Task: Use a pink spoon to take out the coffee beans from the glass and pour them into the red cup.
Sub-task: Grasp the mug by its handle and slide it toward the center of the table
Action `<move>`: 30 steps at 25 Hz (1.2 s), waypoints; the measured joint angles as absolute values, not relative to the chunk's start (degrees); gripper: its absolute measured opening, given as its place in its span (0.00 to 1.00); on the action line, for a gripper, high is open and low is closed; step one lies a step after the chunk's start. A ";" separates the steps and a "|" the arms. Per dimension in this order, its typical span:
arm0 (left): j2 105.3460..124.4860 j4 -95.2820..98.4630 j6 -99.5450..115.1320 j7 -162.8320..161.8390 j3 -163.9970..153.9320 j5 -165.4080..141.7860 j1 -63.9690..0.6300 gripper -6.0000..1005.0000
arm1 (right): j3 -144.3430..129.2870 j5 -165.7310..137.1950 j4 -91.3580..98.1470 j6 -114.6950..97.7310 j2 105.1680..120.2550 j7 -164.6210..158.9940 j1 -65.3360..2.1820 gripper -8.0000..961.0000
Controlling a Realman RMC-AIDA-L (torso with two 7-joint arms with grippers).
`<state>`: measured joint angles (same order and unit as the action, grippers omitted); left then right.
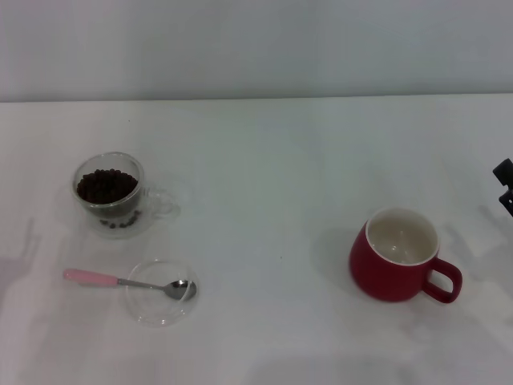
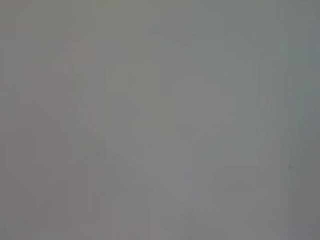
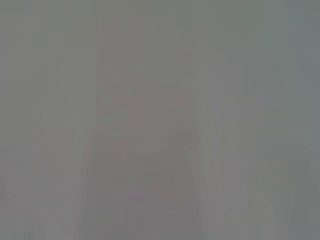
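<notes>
The glass (image 1: 112,196) stands at the left of the white table, full of dark coffee beans (image 1: 106,185), its clear handle pointing right. In front of it the pink spoon (image 1: 128,281) lies with its metal bowl resting in a shallow clear dish (image 1: 160,309) and its pink handle pointing left. The red cup (image 1: 397,257) stands at the right, cream inside, nothing in it, handle to the right. A dark part of my right gripper (image 1: 505,184) shows at the right edge, well clear of the cup. My left gripper is out of view. Both wrist views show only blank grey.
The white table (image 1: 264,176) stretches wide between the glass and the red cup. A pale wall rises behind its far edge.
</notes>
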<state>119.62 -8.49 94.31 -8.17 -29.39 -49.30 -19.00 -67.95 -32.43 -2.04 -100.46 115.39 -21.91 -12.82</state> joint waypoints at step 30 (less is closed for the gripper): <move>119.62 -9.40 94.45 -8.68 -29.48 -49.29 -18.61 0.76 | -80.26 -38.97 -2.04 -96.21 114.57 -26.49 -11.13 0.74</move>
<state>119.62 -9.40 94.45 -8.68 -29.48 -49.29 -18.61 -80.26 -38.97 -2.04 -96.21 114.57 -26.49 -11.13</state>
